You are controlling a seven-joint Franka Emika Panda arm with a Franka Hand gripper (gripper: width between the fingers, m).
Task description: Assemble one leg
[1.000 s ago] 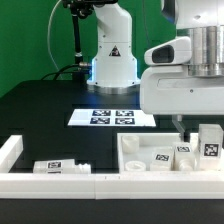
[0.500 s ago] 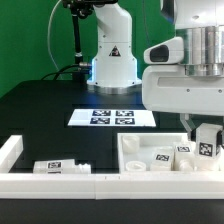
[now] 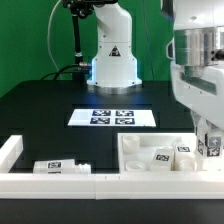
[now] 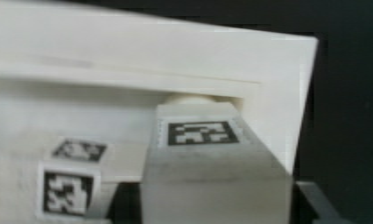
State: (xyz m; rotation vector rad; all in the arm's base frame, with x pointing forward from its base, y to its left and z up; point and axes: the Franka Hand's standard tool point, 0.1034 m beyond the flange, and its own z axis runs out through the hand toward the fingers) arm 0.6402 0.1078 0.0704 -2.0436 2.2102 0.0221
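My gripper [image 3: 208, 138] is shut on the leg [image 3: 212, 147], a small white peg with a black-and-white tag, and holds it over the corner of the white tray-shaped part [image 3: 128, 150] at the exterior view's right. In the wrist view the leg [image 4: 204, 140] stands between the dark fingers [image 4: 329, 203] of my gripper [image 4: 227, 208], its rounded end against the tray's [image 4: 112, 75] inner corner. Two more tagged legs [image 3: 160, 155] lie in the tray. Another leg [image 3: 55, 167] lies at the exterior view's lower left.
The marker board [image 3: 112, 117] lies in the middle of the black table. A white L-shaped wall [image 3: 10, 150] runs along the front and the exterior view's left. The robot base [image 3: 112, 55] stands at the back.
The gripper has turned in place and closed on the leg at the tray's corner on the exterior view's right.
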